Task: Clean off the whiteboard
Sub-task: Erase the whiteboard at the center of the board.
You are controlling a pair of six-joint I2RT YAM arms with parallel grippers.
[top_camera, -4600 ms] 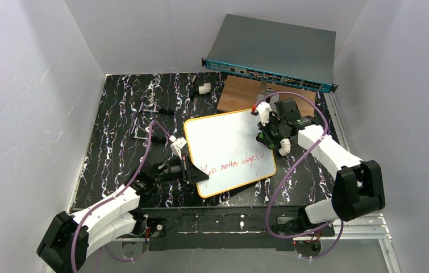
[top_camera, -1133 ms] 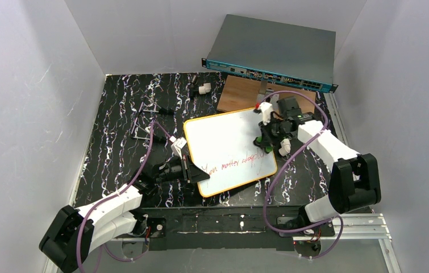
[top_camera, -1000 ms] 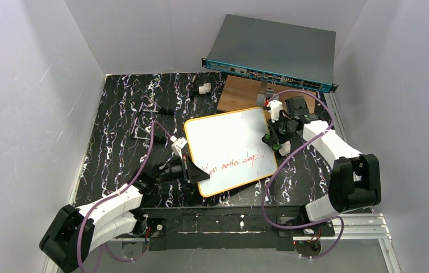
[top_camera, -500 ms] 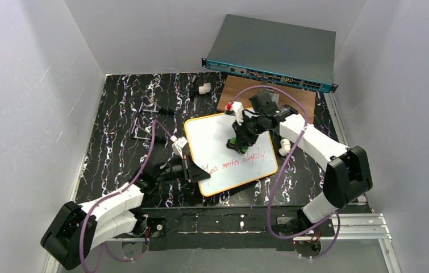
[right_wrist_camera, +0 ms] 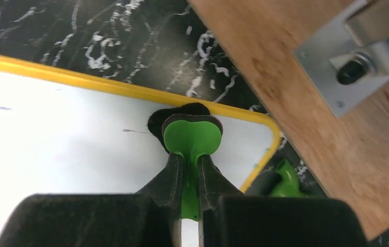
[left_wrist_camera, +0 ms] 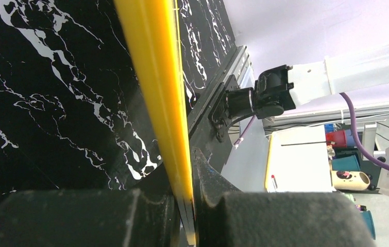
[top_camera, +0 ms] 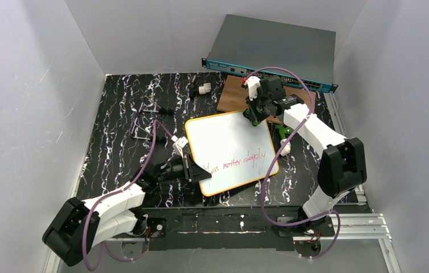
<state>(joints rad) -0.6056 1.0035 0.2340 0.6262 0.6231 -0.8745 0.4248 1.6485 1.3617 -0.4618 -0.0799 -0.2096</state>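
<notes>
The whiteboard (top_camera: 229, 149), white with a yellow rim, is held up off the black marbled table by my left gripper, with a line of red handwriting (top_camera: 240, 161) near its front. My left gripper (top_camera: 196, 173) is shut on its near-left edge; the left wrist view shows the yellow rim (left_wrist_camera: 153, 77) pinched between my left gripper's (left_wrist_camera: 184, 206) jaws. My right gripper (top_camera: 253, 115) is shut on a green eraser (right_wrist_camera: 191, 136) with a black pad. It presses on the board (right_wrist_camera: 68, 128) at its far right corner, well away from the writing.
A brown wooden board (top_camera: 236, 94) with a metal bracket (right_wrist_camera: 357, 56) lies just behind the whiteboard, below a grey network switch (top_camera: 274, 54). A green piece (top_camera: 283, 132) and a white piece (top_camera: 285, 149) lie right of the whiteboard. A white connector (top_camera: 203, 89) and wire frame (top_camera: 141, 122) lie at the left.
My right gripper swept with the eraser from the board's right edge to its middle, then back up to the far right corner. The red writing looks unchanged. The left gripper kept its hold.
</notes>
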